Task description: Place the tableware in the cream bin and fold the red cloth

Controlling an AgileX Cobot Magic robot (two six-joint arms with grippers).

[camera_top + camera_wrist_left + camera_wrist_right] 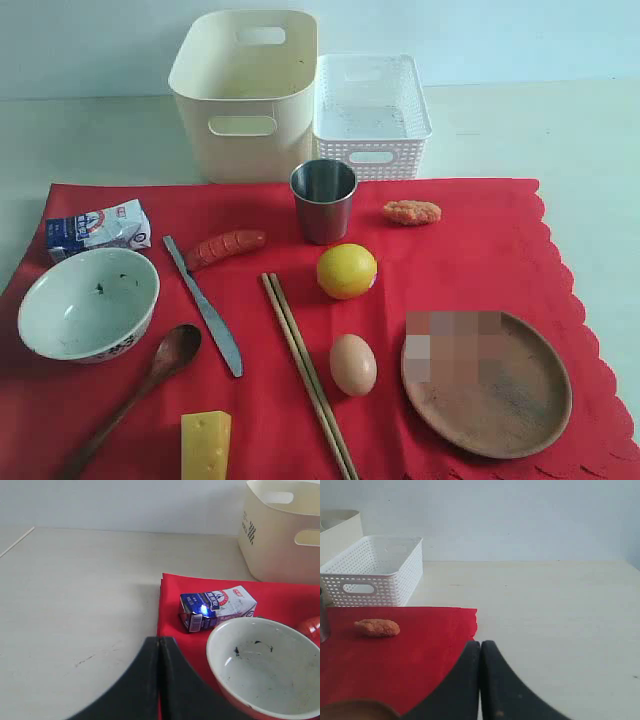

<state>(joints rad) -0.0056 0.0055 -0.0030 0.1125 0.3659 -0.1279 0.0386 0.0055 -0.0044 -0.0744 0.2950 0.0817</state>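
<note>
As I judge it, nothing of the task is done yet. The red cloth (480, 250) lies flat and unfolded on the tabletop (560, 130). The right end effector (481, 644) hangs at one edge of it and the left end effector (159, 641) at the opposite edge. The bin (245, 90) stands well ahead of the left end effector, past the far edge of the cloth, and it looks empty as far as its inside shows.

All the tableware is on the cloth:
- the plate (490, 385) is close beside the right end effector
- the bowl (88, 300) is close beside the left one
- the cup (323, 200), chopsticks (305, 370), spoon (150, 380) and knife (205, 305) lie between the two sides

Both end effectors have their fingers pressed together and carry nothing.

Other things are in the way. A white basket (370, 110) stands right against the bin, far ahead of the right end effector, and it is easy to take for the wrong container. A milk carton (98, 228) sits just beyond the bowl from the left end effector.

Food also lies on the cloth: a lemon (346, 271), a sausage (225, 247), cheese (205, 445), an egg (353, 364) and a fried piece (411, 211). The fried piece is ahead of the right end effector. The egg is just beside the chopsticks, and the sausage lies at the knife's blade, though I cannot tell if they touch. I think the cloth cannot be folded well while these things are on it.
</note>
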